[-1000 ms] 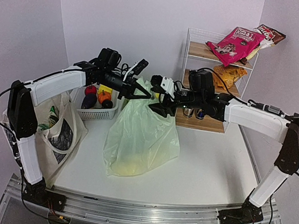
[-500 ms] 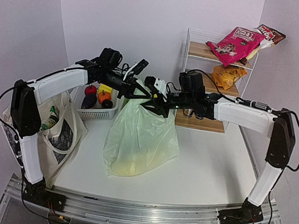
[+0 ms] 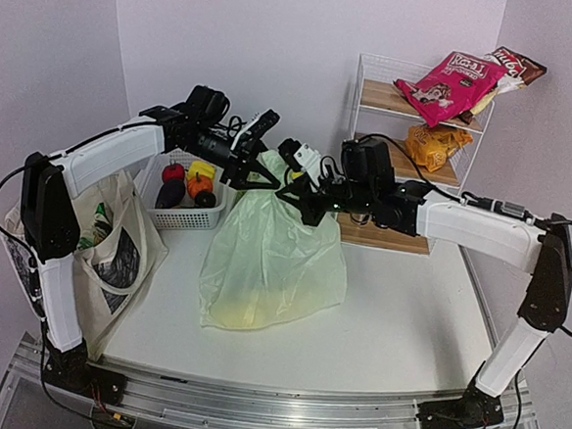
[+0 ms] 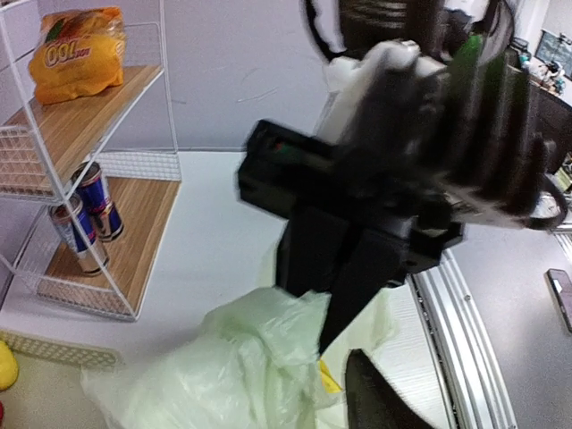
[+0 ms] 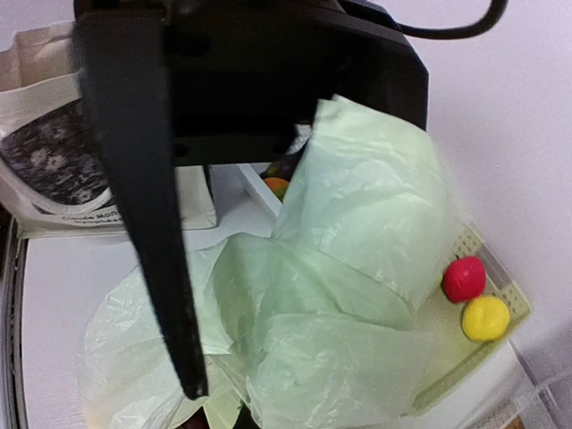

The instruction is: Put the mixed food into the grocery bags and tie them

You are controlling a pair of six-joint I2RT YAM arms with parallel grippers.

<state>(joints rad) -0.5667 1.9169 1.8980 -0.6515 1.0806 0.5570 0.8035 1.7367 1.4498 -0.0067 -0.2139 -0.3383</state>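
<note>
Nearest my bases, a cream canvas tote with dark print (image 3: 116, 257) stands at the left edge of the white surface (image 3: 407, 311), beside my left arm, with its mouth open. At mid-surface sits a thin, pale-green, translucent plastic bag (image 3: 273, 263). It is upright, a yellowish mass shows through the film near its bottom, and its gathered top is raised between my two arms. My right jaws are closed on the film at the upper right of that top. In the right wrist view one long black finger (image 5: 152, 223) runs down into the folds, and a flap of film rises beside it. My left jaws are at the upper left of the same top, and I cannot tell whether they are open or closed. The left wrist view shows only one dark finger (image 4: 371, 398) at the bottom edge, just beside the film. Behind the bag on the left, a white perforated plastic basket (image 3: 180, 217) holds red, orange, yellow and dark purple items. At far right is a white wire rack with wooden shelves (image 3: 468, 139). Small blue-and-silver drink cans (image 4: 85, 228) are on its lowest shelf and a crinkly orange snack packet (image 3: 436, 144) is on the middle one. A pink snack packet (image 3: 447, 83) and a dark brown packet (image 3: 517, 66) lie on top.
</note>
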